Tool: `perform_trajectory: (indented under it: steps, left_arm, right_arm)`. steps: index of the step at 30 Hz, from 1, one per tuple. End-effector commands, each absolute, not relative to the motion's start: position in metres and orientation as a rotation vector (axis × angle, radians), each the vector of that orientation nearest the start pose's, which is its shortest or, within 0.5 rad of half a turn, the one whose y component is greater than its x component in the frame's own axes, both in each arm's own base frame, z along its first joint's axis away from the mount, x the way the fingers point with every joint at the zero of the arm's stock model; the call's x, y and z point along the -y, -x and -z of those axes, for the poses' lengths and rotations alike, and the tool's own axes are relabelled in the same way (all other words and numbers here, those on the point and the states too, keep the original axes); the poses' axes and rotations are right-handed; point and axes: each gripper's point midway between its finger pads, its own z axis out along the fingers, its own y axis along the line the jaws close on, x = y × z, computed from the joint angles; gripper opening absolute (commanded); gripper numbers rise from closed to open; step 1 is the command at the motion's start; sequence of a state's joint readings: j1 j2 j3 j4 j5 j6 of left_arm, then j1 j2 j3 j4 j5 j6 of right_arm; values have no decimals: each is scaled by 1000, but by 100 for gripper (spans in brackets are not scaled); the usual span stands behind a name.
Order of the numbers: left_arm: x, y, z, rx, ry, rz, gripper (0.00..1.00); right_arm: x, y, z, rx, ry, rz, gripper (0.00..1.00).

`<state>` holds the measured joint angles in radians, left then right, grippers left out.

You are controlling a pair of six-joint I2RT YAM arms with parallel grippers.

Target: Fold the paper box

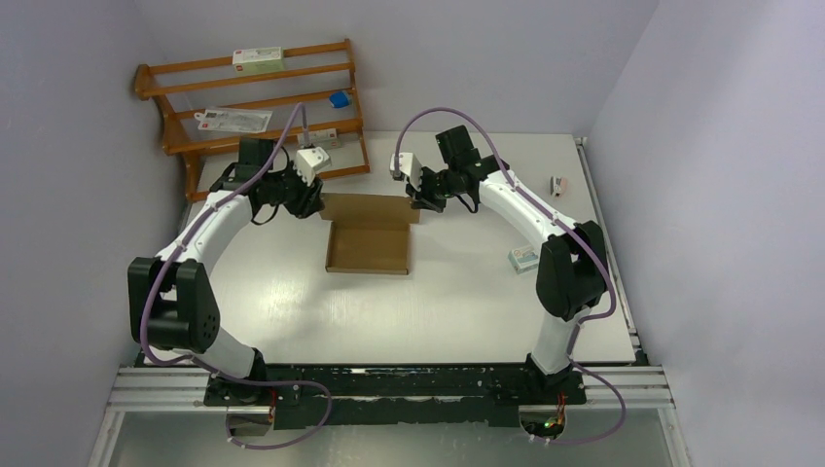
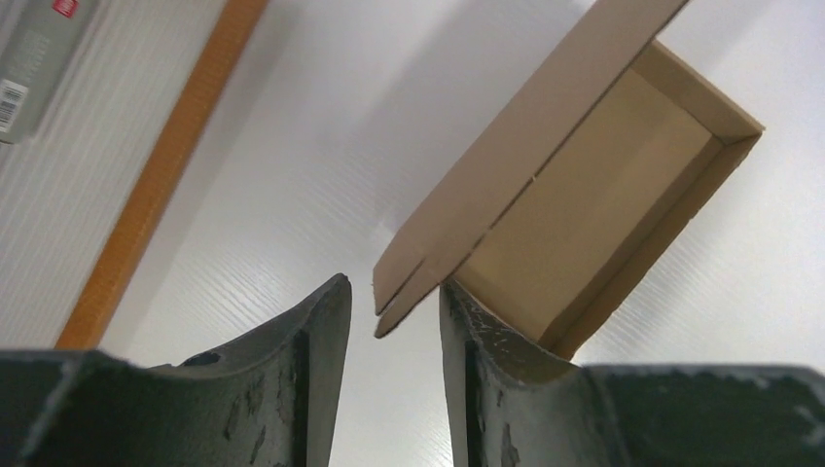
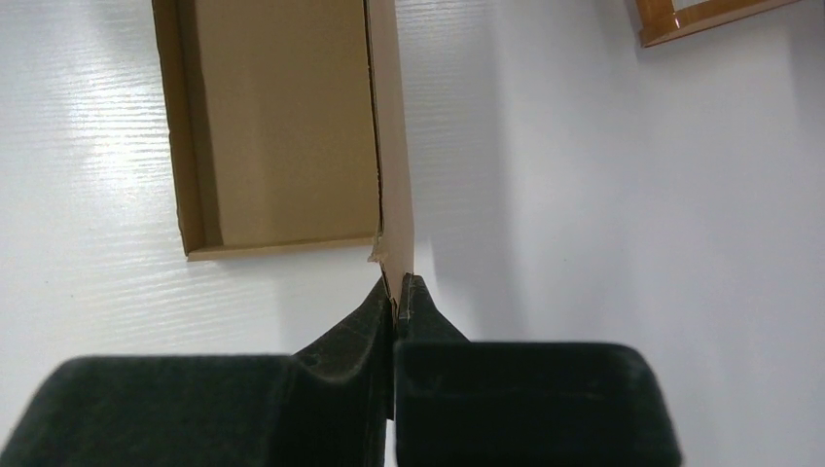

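Note:
The paper box (image 1: 368, 248) lies open in the middle of the white table, a shallow brown tray with its lid flap (image 1: 370, 207) raised along the far side. My right gripper (image 1: 420, 197) is shut on the right end of that flap; in the right wrist view the gripper (image 3: 399, 282) pinches the flap's (image 3: 394, 146) edge beside the tray (image 3: 282, 126). My left gripper (image 1: 309, 201) is at the flap's left end. In the left wrist view the left gripper (image 2: 394, 282) is open, with the flap's corner (image 2: 409, 282) between the fingers and close to the right finger (image 2: 486, 350).
A wooden rack (image 1: 263, 107) stands at the back left with white cartons and a blue item (image 1: 339, 99) on its shelves. A small white carton (image 1: 523, 258) lies on the table by the right arm. Another small object (image 1: 558, 185) sits near the right wall.

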<state>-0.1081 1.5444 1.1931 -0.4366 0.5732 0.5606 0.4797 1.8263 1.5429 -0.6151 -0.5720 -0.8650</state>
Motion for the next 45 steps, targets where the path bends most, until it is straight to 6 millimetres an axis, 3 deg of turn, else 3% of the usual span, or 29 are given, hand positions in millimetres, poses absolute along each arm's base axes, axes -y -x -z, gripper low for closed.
perform_trajectory:
  steps: [1,15,18,24,33,41,45]
  left_arm:
    - [122,-387,-160,-1935,-1069,434,43]
    - [132,-387,-151,-1926,-1080,518,29]
    - [130,-387,-145,-1961,-1069,518,22]
    - [131,-387,-155,-1967,-1007,532,8]
    - [132,-384,-167,-2104,-739,523,5]
    - [137,-384,-181,-2166,-468,503,5]
    - [138,-385,-182,-2206,-218,554,5]
  right_arm:
    - [-278,-387,-157,-1663,1638,-521,0]
    - [-282,-386,-157,-1654,1628,-557,0]
    - [-283,-387,-159,-1656,1615,-560,0]
    - [-279,-392,-158,-1723,1537,-531,0]
    - [-280,-407,-166,-1877,1167,-515,0]
    - [-293,-399,-164,-2037,907,-460,0]
    - [-293,-395,-161,-2140,729,-399,0]
